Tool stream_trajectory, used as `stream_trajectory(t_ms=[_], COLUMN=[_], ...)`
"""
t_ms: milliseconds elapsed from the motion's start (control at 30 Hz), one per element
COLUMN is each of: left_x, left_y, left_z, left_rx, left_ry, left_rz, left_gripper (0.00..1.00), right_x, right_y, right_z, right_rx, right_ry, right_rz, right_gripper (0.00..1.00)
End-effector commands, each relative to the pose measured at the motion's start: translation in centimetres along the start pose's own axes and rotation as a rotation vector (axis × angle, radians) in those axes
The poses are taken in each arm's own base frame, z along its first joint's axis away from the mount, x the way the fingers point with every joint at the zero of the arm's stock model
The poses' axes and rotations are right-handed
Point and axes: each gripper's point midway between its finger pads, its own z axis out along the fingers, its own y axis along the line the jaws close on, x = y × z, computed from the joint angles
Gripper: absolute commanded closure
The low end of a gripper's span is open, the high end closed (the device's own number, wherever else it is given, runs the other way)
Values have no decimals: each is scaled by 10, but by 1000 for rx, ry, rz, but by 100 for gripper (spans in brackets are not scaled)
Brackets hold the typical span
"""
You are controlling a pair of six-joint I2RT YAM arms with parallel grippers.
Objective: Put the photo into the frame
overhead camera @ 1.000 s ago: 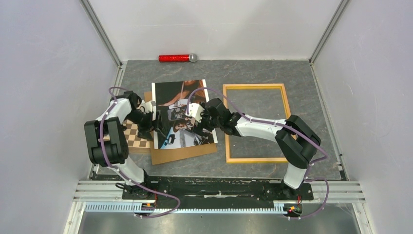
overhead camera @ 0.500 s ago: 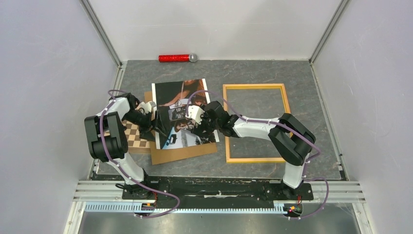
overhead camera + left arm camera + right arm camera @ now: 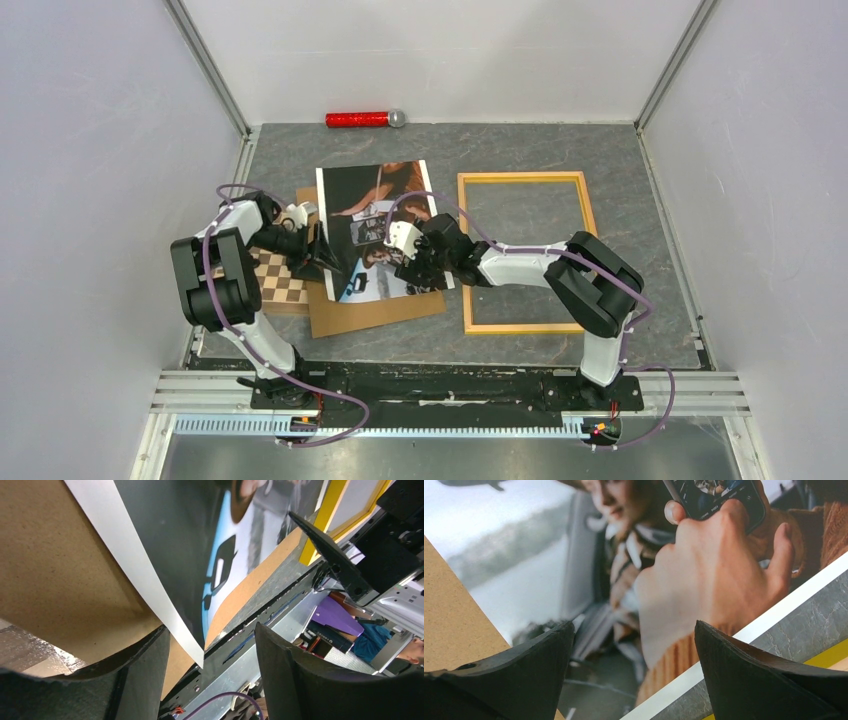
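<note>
at the near-left corner of the photo (image 3: 375, 195), left gripper (image 3: 210, 630) gapes around the raised edge: bite shallow and slanted; right gripper (image 3: 634, 625) stands wide above.

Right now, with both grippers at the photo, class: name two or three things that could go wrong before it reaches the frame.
1. The left gripper's jaws stand apart around only the photo's raised corner; so small a bite might slip or crease the paper.
2. The right gripper hangs open over the photo's other edge; pressing there while the left pulls could buckle it.
3. The backing board lies right under the photo; a finger might catch it and drag it toward the frame.
</note>
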Motion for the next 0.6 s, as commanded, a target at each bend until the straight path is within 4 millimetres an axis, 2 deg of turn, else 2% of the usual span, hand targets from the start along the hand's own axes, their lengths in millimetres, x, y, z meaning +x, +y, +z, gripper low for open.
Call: stream_trajectory(t_ms=[0,233,567], left_x=[-14,-18,-25], left_y=[-11,-12,8], left_z=[-3,2,13], left_rx=[104,146,73], left_ry=[-70,-86,-97], left_rz=[60,30,-48], left_gripper=[33,37,36], right_x=[6,10,10], right_y=[2,4,3], right_z=[5,5,4], right_rx=[8,4,12], right_ry=[-3,2,3], right_rz=[16,19,19], right_gripper=[6,7,7])
